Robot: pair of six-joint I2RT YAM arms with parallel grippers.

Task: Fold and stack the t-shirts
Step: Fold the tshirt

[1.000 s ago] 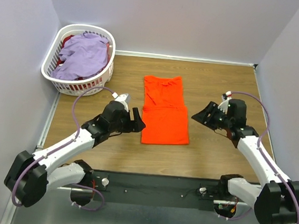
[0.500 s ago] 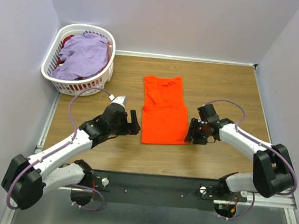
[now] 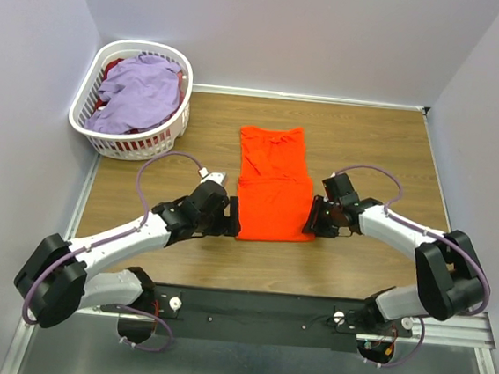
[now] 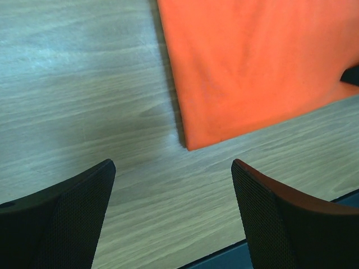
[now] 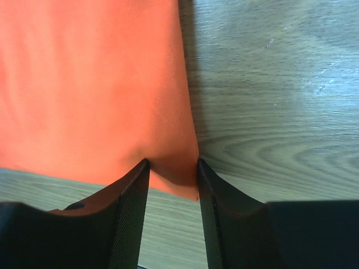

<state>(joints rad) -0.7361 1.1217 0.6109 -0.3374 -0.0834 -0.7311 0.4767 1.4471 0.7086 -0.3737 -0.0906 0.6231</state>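
I see the orange t-shirt (image 3: pixel 272 185) lying flat in the middle of the wooden table (image 3: pixel 368 145). It is folded into a long strip. Its neck end points to 12 o'clock and its bottom edge to 6 o'clock. A line runs across its middle.

My left gripper (image 4: pixel 171 168) sits low over the table at the shirt's 7 o'clock corner. Its two fingers are spread wide apart. Only bare wood is between them, and it holds nothing. The corner of the shirt lies just in front of the gap, not touching either finger.

My right gripper (image 5: pixel 173 165) is at the shirt's 5 o'clock corner. Its fingers are close together, with a small gap left. The corner of the shirt lies flat in that gap. One finger is over the cloth and the other is at its edge. I do not see the cloth pinched or lifted.

The white basket (image 3: pixel 85 105) stands at 10 o'clock on the table. The lavender t-shirt (image 3: pixel 139 92) is bunched up inside it, on top of something red.
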